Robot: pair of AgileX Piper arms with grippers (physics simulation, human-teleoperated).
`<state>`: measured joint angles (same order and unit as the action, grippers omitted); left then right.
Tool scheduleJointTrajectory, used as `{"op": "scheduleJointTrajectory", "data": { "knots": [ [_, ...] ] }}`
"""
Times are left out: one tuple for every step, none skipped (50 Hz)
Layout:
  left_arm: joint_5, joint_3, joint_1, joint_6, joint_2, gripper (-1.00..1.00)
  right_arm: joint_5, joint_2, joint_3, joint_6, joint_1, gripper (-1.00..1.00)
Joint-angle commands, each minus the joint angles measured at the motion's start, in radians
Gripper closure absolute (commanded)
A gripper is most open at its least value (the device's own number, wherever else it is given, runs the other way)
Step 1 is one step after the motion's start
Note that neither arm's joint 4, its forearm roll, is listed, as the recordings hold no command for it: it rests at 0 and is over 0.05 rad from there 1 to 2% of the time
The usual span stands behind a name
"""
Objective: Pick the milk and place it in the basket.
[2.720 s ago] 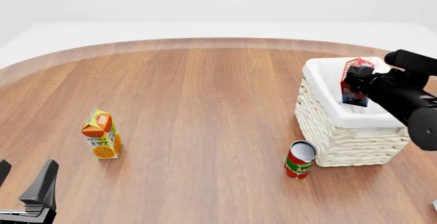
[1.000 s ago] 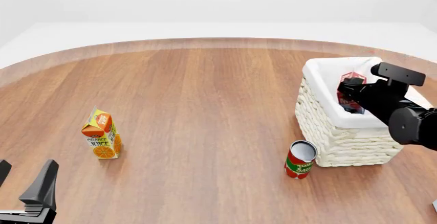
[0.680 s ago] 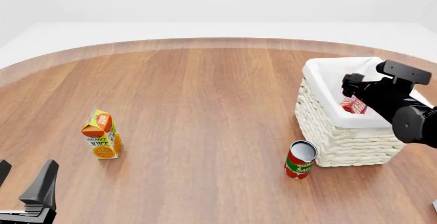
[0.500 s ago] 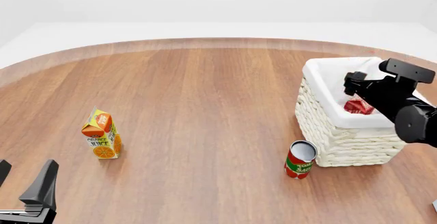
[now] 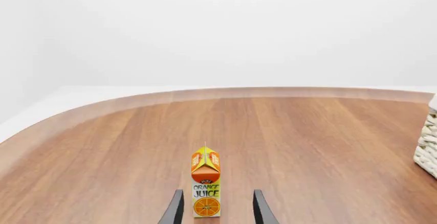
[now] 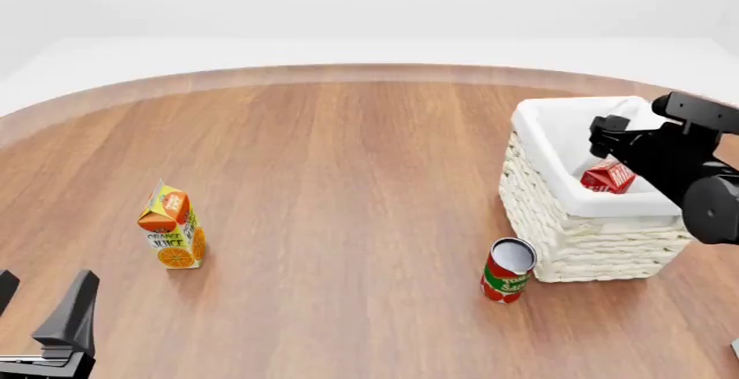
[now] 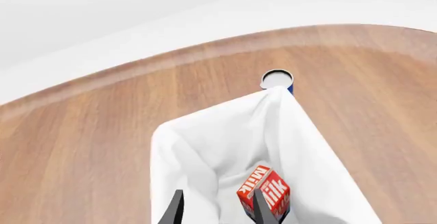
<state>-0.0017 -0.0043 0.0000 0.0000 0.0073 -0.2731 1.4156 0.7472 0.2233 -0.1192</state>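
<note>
The milk [image 6: 608,176] lies tilted inside the basket [image 6: 577,232], its red top with white lettering showing against the white lining. My right gripper [image 6: 632,124] hangs open just above the basket's right side, holding nothing. In the right wrist view the milk [image 7: 267,191] rests on the lining of the basket [image 7: 204,147], past the fingertips of the right gripper [image 7: 216,208] and apart from them. My left gripper [image 6: 41,308] is open at the near left edge of the table. In the left wrist view the left gripper [image 5: 217,203] points at the orange juice carton.
An orange juice carton [image 6: 172,228] [image 5: 205,183] stands upright on the left of the wooden table. A red tomato can [image 6: 508,269] [image 7: 276,79] stands just in front of the basket's near left corner. A bit of the basket's wicker wall [image 5: 429,147] shows in the left wrist view.
The right gripper opened and let the milk go. The carton dropped into the basket and tipped over onto the lining. The gripper rose slightly. The left arm stayed still.
</note>
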Motion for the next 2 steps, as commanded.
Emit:
{"op": "scheduleJointTrajectory", "data": {
  "knots": [
    [0.0,0.0,0.0,0.0,0.0,-1.0,0.046,-0.073,-0.021,-0.022,0.008,-1.0],
    [0.0,0.0,0.0,0.0,0.0,-1.0,0.049,-0.082,-0.026,-0.018,0.011,-1.0]
  ]
}}
